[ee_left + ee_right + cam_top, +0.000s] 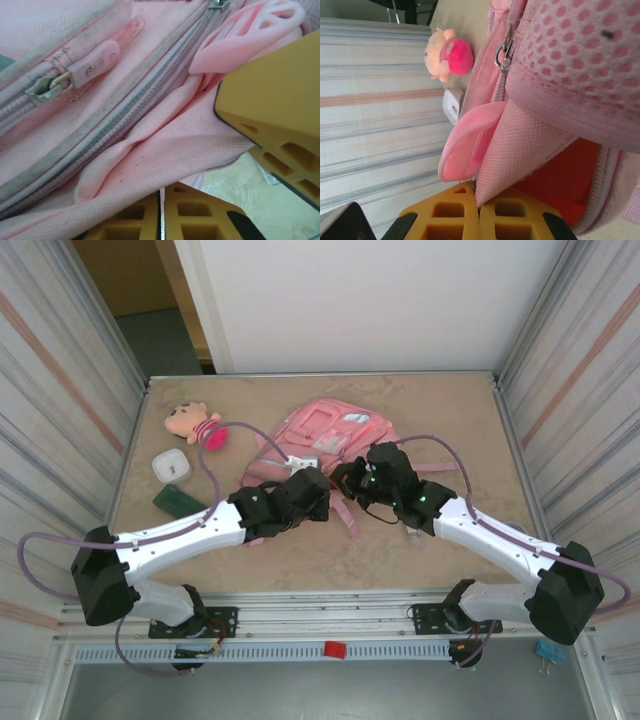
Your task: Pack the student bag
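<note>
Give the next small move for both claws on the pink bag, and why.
Probably ease the two claws apart and slightly up, to spread the opening. The left claw and right claw are each shut on pink fabric of the student bag, orange lining shows through a small gap, and the plush doll lies outside on the table.

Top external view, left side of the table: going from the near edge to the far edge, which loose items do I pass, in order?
dark green block → small white square case → plush doll
</note>
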Robot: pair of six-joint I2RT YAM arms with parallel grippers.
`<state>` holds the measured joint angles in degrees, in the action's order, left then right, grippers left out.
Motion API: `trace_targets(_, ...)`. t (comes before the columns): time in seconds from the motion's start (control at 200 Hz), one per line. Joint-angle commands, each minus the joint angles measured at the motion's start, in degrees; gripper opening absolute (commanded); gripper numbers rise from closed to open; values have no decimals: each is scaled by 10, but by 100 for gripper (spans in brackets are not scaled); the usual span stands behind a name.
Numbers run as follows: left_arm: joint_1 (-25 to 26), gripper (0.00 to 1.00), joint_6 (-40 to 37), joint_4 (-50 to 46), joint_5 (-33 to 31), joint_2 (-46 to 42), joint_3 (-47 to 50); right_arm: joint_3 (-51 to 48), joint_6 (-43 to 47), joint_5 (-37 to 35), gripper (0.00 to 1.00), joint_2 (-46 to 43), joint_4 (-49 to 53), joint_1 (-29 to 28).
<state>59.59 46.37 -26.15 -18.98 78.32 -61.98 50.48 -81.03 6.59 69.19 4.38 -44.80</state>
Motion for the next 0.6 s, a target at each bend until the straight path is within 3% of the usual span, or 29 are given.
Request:
trace_targets(0.0,-13,8,-1,29,-26,-1,17,34,-10,28,0,-27,-66,-16)
trace_targets(0.115,-18,0,8,18,-27,-7,28,35,-7,28,0,-30,-65,-14)
trace_targets(0.366,-34,0,13,4,-13,-43,59,30,4,26,0,-48,-43,-1)
trace_targets(0.596,-41,39,4,71,27,-52,69,40,3,44,0,-33,-52,-6)
